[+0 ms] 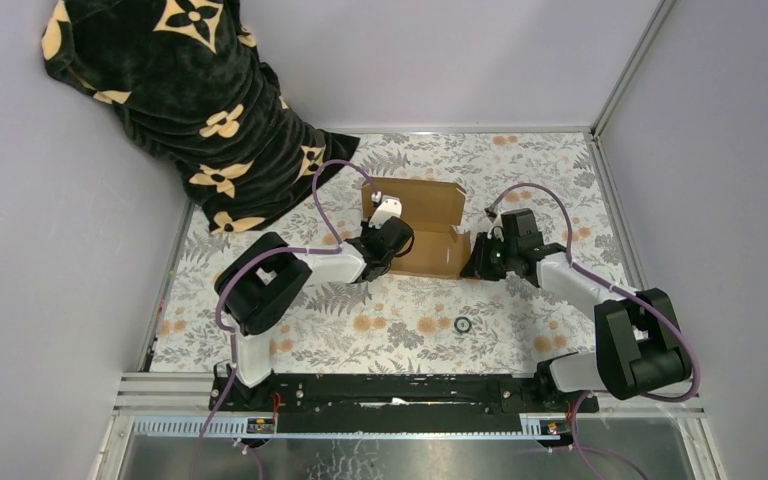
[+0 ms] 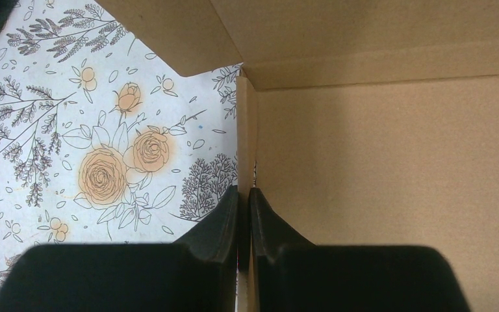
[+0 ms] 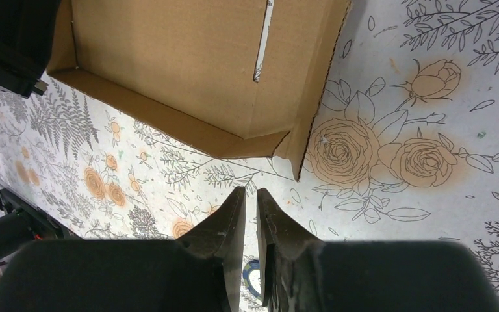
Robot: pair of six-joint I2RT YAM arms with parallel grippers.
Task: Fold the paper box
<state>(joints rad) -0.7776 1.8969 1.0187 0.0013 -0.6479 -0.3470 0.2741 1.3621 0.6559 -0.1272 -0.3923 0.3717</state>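
Observation:
The paper box (image 1: 430,225) is brown cardboard at the middle of the floral table, partly formed with raised walls and an upright back flap. My left gripper (image 1: 380,226) is at its left side, shut on the thin upright left wall (image 2: 247,130). In the left wrist view the gripper (image 2: 245,190) pinches that wall edge, with the box floor (image 2: 390,162) to the right. My right gripper (image 1: 470,264) is by the box's front right corner, apart from it. In the right wrist view the gripper (image 3: 251,192) is shut with nothing in it, just below the box's corner (image 3: 279,143).
A black blanket with tan flowers (image 1: 190,90) is heaped at the back left. A small dark ring (image 1: 463,324) lies on the cloth in front of the box and shows behind my right fingers (image 3: 253,279). Grey walls enclose the table; a metal rail (image 1: 410,395) runs along the front.

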